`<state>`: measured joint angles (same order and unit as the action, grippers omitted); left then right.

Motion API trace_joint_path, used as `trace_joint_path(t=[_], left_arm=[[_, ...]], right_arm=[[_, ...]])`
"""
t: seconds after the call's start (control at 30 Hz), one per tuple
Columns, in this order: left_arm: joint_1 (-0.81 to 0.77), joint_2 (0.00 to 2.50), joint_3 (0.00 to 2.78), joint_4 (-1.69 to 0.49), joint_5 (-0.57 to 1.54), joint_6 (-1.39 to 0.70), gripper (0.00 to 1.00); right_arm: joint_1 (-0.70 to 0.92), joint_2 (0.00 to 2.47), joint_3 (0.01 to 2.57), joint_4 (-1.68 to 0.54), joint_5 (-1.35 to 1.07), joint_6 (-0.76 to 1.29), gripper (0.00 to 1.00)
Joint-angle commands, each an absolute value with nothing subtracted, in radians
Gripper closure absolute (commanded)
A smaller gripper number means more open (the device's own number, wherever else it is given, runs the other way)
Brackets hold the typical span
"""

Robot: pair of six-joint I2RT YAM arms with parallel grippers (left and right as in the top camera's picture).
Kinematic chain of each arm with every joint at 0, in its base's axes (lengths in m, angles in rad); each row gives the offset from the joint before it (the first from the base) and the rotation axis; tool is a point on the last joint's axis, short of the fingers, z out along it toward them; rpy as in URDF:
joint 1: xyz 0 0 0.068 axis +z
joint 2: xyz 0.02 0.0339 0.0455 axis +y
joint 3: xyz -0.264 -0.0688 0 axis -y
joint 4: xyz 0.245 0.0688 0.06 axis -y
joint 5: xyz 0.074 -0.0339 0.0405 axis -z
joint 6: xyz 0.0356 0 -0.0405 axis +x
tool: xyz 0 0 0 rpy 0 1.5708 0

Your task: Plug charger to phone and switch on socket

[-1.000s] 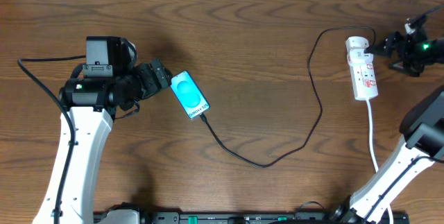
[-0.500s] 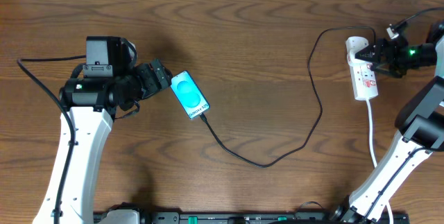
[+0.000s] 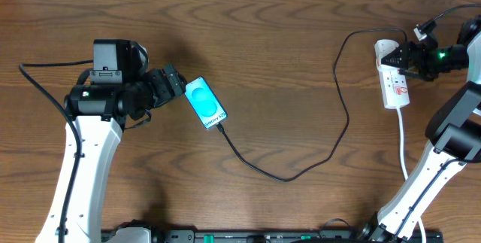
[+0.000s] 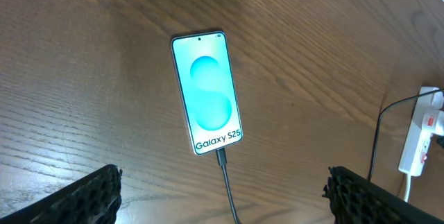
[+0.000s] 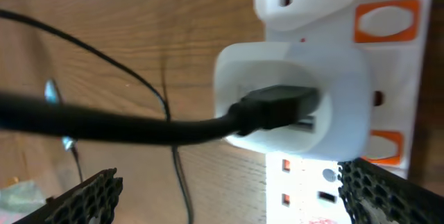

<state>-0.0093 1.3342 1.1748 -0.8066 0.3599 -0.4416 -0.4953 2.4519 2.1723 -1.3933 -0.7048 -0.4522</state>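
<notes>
The phone (image 3: 205,103) lies face up on the wooden table, its cyan screen lit, with the "Galaxy S25" strip showing on the phone (image 4: 208,89) in the left wrist view. The black charger cable (image 3: 285,177) is plugged into its bottom end and loops right to a white adapter (image 5: 291,99) seated in the socket strip (image 3: 395,85). My left gripper (image 3: 179,85) stands open just left of the phone, nothing between its fingers (image 4: 83,196). My right gripper (image 3: 403,61) hangs open over the strip's far end, beside the adapter, with orange-red switches (image 5: 388,19) in view.
The strip's thick white cord (image 3: 403,149) runs toward the front edge by the right arm's base. The charger cable's long loop (image 3: 346,115) crosses the middle-right of the table. A pale wall edge runs along the table's back.
My right gripper has moved left from beside the table's right edge to over the socket strip's far end. The left arm, phone and cable have stayed still.
</notes>
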Motion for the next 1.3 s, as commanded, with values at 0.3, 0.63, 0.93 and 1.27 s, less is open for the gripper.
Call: trace_joint_path(t=[0.3, 0.63, 0.93, 1.27], left_arm=[[-0.005, 1.335, 1.184, -0.812, 0.346, -0.439, 0.05], [-0.005, 1.335, 1.184, -0.812, 0.346, -0.439, 0.05], [-0.005, 1.336, 1.184, -0.815, 0.346, -0.439, 0.05], [-0.005, 1.336, 1.184, -0.815, 0.346, -0.439, 0.05]], right_arm=[[-0.491, 2.449, 2.186, -1.329, -0.687, -0.419, 0.01], [-0.490, 2.449, 2.182, -1.327, -0.687, -0.397, 0.01], [-0.489, 2.456, 2.177, -1.324, -0.688, -0.389, 0.01], [-0.488, 2.460, 2.176, -1.327, -0.690, -0.370, 0.01]])
